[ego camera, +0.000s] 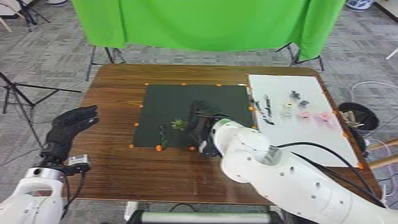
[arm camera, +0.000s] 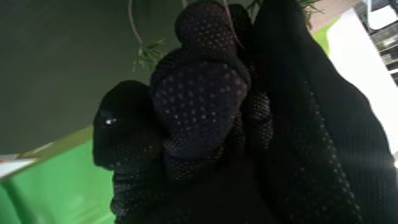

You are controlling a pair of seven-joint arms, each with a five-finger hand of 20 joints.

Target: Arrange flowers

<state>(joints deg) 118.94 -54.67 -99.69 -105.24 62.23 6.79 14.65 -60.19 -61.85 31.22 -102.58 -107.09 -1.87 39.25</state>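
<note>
Lying on the dark green mat, the small leafy green sprig sits just left of the black-gloved right hand, much nearer it than the black-gloved left hand, open and relaxed beyond the mat's left edge. A slender green stem lies farther left, its long axis running near to far. The right hand is nearly closed; whether it grips anything, I can't tell; reaching the sprig probably calls for a short leftward move.
</note>
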